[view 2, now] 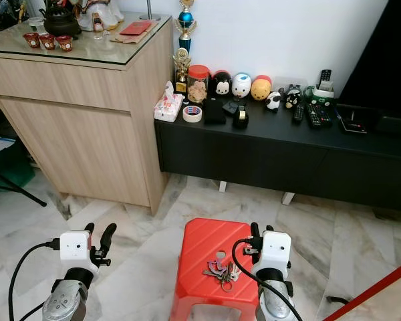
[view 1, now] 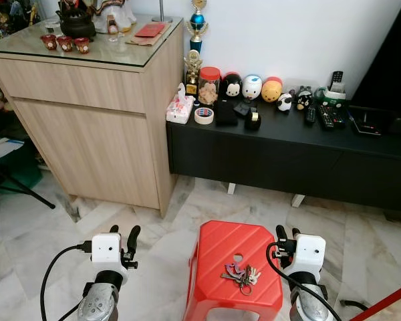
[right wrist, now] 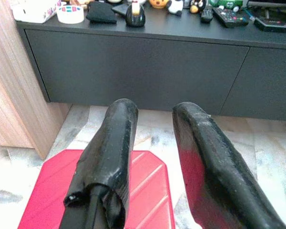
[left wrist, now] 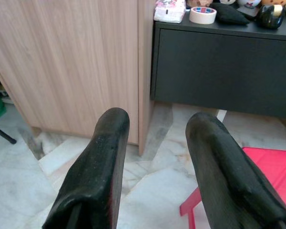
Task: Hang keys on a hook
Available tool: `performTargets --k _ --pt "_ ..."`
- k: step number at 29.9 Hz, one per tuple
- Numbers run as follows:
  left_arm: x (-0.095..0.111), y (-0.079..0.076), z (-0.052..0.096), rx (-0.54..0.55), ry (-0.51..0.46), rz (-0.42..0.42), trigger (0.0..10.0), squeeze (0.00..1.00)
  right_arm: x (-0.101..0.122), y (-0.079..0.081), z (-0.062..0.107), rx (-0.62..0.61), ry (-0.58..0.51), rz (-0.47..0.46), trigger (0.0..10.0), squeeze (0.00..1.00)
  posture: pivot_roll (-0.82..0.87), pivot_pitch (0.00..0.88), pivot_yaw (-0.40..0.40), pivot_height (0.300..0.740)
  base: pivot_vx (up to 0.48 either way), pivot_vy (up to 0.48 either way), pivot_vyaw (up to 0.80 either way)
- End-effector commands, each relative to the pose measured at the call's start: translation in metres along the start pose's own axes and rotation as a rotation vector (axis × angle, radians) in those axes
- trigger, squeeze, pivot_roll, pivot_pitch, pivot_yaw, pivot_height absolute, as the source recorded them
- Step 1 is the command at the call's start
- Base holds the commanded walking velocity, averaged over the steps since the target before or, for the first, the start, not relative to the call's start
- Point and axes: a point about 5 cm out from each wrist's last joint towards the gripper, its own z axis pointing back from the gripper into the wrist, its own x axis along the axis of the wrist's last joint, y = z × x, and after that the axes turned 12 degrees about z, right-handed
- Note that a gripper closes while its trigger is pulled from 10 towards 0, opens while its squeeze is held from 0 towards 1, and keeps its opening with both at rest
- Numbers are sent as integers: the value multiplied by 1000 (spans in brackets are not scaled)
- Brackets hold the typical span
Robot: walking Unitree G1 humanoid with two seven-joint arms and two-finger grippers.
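1. Left eye view: the left gripper point(view 1: 129, 238) is raised over the marble floor point(view 1: 154, 227), its fingers a little apart and holding nothing; the right gripper point(view 1: 285, 235) is raised at the right edge of the red stool point(view 1: 232, 249), its fingers close together, how far apart I cannot tell from here; the keys point(view 1: 241, 274) lie on the stool top, just to the left of and below the right gripper's fingers, touching neither gripper; ahead of the fingers stands a low black cabinet point(view 1: 287, 157) with a tape roll point(view 1: 203, 116), a tissue pack point(view 1: 180, 107), round toy figures point(view 1: 252, 87) and remote controls point(view 1: 329, 117) on top; ahead of the left fingers stands a wooden sideboard point(view 1: 93, 127) with a glass top.

2. Right eye view: the same scene; the keys point(view 2: 220, 270) lie just in front of the stool's middle hole, to the left of the right gripper point(view 2: 254, 232), near its fingers; the left gripper point(view 2: 99, 234) is well apart from them.

3. Left wrist view: the left fingers point(left wrist: 105, 162) stand open with a clear gap, nothing between them; beyond the tips are the sideboard's side and the black cabinet; a corner of the stool point(left wrist: 257, 167) lies beside one finger.

4. Right wrist view: the right fingers point(right wrist: 114, 143) stand apart with a moderate gap, empty; the stool top point(right wrist: 52, 191) lies under and beside them; the black cabinet front is straight ahead.
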Motion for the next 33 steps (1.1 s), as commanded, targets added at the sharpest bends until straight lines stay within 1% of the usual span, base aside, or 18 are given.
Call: performTargets --k 1,10,19,23,33 --pt "3 -3 -3 0 -10 16 10000 0 1 -2 -2 -8 4 -3 10000 0 45 25 -73 705 0 0 0" --pt "6 -1 -8 19 -5 17 10000 0 4 -3 -9 -16 4 -11 10000 0 46 53 -71 705 0 0 0" --pt "5 2 -4 18 0 13 10000 0 3 -2 -11 -9 14 -14 10000 0 55 34 -70 705 0 0 0" --pt "5 1 -5 10 2 11 10000 0 2 -1 -12 -6 24 -17 10000 0 55 26 -68 688 0 0 0" --pt "5 -2 -7 0 4 14 10000 0 1 -3 -13 -14 21 -35 10000 0 55 12 -65 672 0 0 0"
